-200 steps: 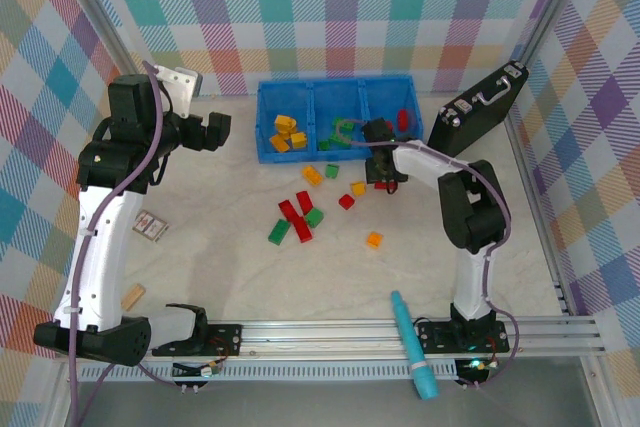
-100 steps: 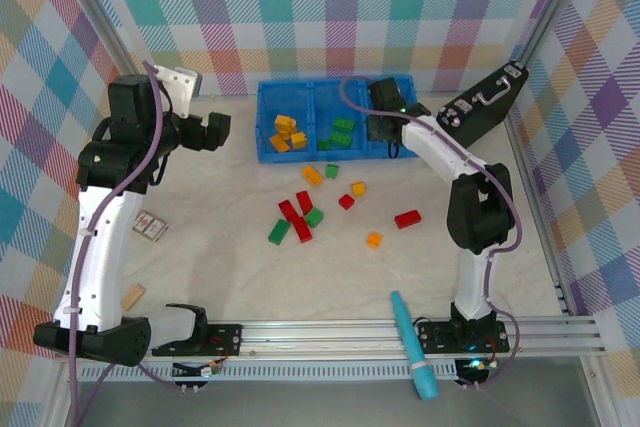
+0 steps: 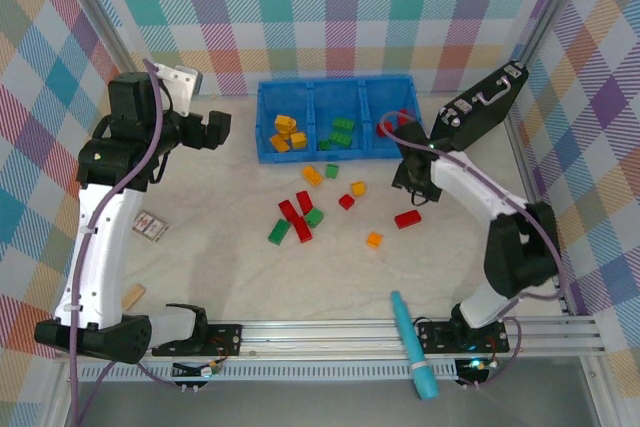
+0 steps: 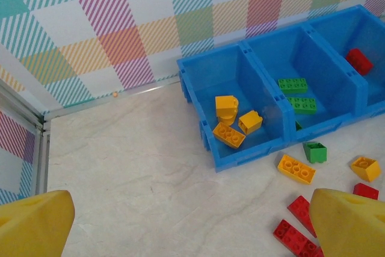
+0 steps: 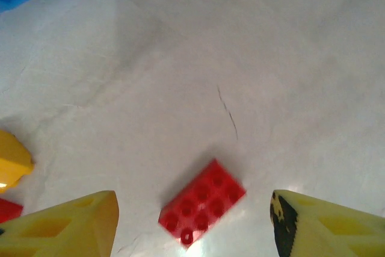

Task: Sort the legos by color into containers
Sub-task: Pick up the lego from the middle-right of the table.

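The right jaws stand apart and empty over a red brick (image 5: pixel 203 201) lying flat on the counter (image 3: pixel 230 277), in front of the right end of the blue tray (image 3: pixel 300 155). The left jaws gape wide, holding nothing, off the tray's left end. Loose legos (image 3: pixel 300 217) lie scattered before the tray.

A black case (image 3: pixel 480 112) with a handle leaned tilted at the table's (image 3: pixel 230 277) far right. A teal marker-like tool (image 3: pixel 412 345) lay across the front rail (image 3: pixel 330 329). A tan wooden block (image 3: pixel 133 296) and a small patterned card (image 3: pixel 149 226) lay apart at the left, below checked walls (image 3: pixel 330 7).
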Controlling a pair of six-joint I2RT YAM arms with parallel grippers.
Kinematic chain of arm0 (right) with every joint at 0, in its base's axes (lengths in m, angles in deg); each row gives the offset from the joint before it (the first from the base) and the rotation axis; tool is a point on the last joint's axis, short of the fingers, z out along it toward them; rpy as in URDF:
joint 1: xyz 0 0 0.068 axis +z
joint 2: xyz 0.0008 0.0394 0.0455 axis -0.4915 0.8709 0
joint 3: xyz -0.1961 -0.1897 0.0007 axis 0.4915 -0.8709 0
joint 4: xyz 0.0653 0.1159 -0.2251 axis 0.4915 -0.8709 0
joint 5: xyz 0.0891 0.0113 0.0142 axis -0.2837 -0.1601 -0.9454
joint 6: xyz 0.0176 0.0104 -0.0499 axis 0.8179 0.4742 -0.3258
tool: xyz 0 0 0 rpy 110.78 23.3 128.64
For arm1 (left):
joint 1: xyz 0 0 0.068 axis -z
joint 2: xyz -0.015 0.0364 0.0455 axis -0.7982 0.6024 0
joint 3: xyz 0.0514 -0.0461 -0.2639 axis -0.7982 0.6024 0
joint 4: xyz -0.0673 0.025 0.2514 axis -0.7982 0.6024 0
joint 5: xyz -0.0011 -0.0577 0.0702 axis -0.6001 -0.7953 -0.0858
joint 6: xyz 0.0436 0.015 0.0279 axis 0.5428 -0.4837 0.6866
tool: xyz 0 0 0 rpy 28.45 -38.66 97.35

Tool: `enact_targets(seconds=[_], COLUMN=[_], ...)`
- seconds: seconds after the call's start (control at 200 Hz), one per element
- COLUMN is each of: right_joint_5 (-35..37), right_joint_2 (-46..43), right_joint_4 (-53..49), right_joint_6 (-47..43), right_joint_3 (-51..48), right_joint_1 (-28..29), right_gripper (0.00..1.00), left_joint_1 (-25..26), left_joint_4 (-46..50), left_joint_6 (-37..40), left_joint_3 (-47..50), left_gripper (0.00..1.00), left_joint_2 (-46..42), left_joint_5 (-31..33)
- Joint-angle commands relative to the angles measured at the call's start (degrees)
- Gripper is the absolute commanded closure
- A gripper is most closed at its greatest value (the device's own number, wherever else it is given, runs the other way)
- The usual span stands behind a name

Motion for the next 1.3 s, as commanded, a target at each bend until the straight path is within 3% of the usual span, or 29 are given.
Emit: enact_targets(seconds=[0.0,0.375,1.115,1.295], right_joint_5=[-4.02,-8.49,-12.31,-12.70], right_joint_2=[-3.23,-9.10,-1.16,1.59], right_joint_4=[-0.16,9.80,21.27,22.01], right_joint_6=[16.02,30.73,33.16,32.60], right_joint_3=[-5.88,-18.95,-22.39,-22.50], right_joint_1=[0.21,-1.10,-1.84,-1.86], right_gripper=[0.32,0.34,0.35,0.41], left_joint_1=[-0.55,-0.57,-0.60,-0.59], left_joint_4=[-1.59,-2.85,-3.38,-3.46], left_joint_6=[-0.38,0.01,0.27,0.36], left_joint_3=[-0.77,1.63,2.71,3.06], left_gripper=[0.00,0.00,0.00,0.00], left_joint_2=[0.01,-2.33,-2.82,-3.07], left_joint_5=[-1.58,-0.68,-0.63,-0.29])
